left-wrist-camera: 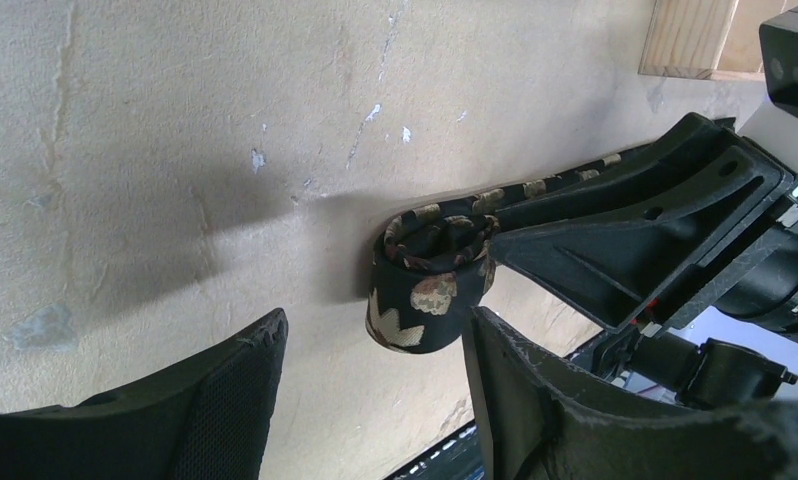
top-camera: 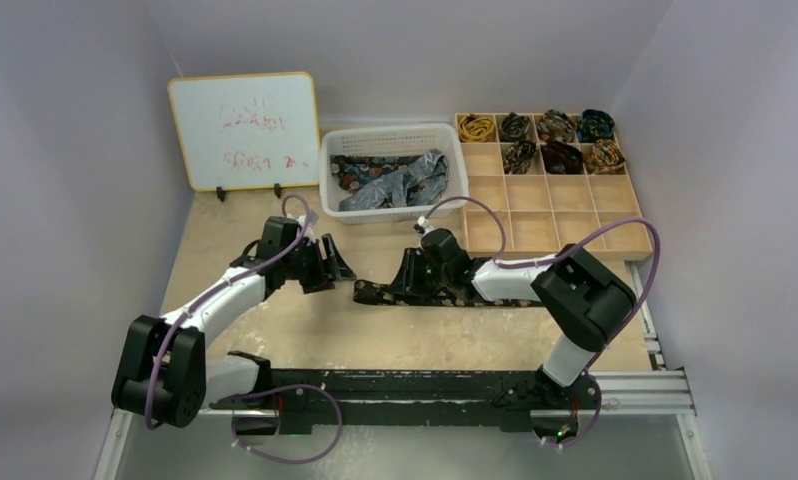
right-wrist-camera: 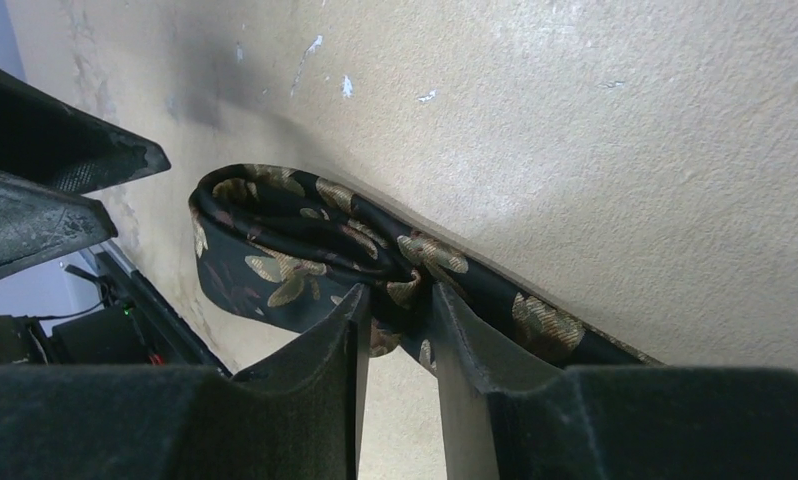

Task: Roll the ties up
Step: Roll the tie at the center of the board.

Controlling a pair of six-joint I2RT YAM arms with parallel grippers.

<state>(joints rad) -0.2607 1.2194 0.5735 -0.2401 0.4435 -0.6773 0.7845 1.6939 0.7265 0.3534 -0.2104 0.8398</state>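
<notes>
I've got the right gripper (right-wrist-camera: pixel 395 300) pinched on the tie (right-wrist-camera: pixel 295 250) just behind its coiled end; left gripper (left-wrist-camera: pixel 375 330) sits wide apart, facing the coil.

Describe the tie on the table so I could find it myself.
Find the white basket at the back of the table. Just in front, between the two arms, a dark tie with gold-brown motifs lies stretched out. Unlike the basket's heaped ties and the wooden tray's coils, it lies alone, one end curled, pinched by the right tool.
</notes>
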